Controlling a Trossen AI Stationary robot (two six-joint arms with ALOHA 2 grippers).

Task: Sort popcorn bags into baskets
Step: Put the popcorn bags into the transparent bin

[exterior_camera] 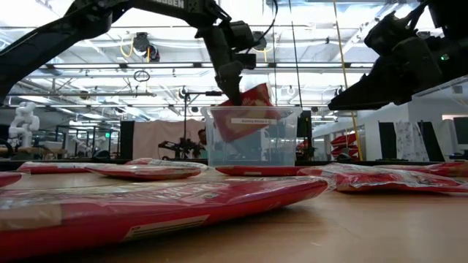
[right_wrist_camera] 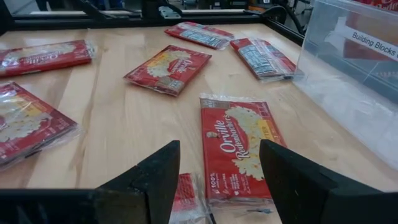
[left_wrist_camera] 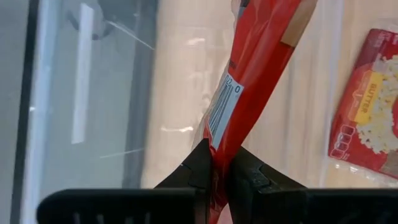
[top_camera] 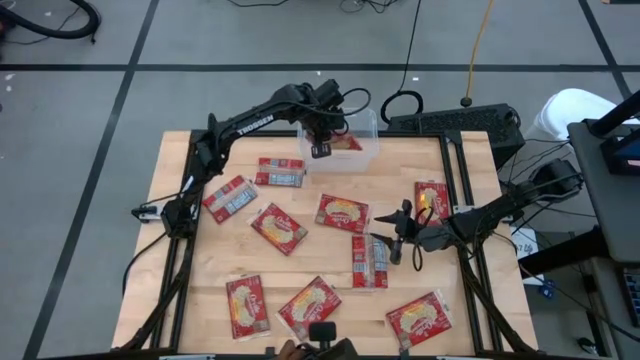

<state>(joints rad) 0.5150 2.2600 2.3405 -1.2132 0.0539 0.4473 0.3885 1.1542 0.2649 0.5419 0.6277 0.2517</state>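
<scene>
High view: left gripper (top_camera: 320, 138) at upper centre, over clear tub (top_camera: 365, 152), clamped tight on a red popcorn bag (exterior_camera: 248, 109) hanging into it. Right gripper (top_camera: 392, 228) right of centre, half open and empty above a face-up bag (right_wrist_camera: 239, 149). Other bags scattered flat across bench (top_camera: 180, 290).

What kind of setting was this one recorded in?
Likely a robotics lab or workshop: a wooden table framed by two arms, cables across a grey tiled floor, a keyboard beside it, and an open hall with ceiling lights behind.
</scene>
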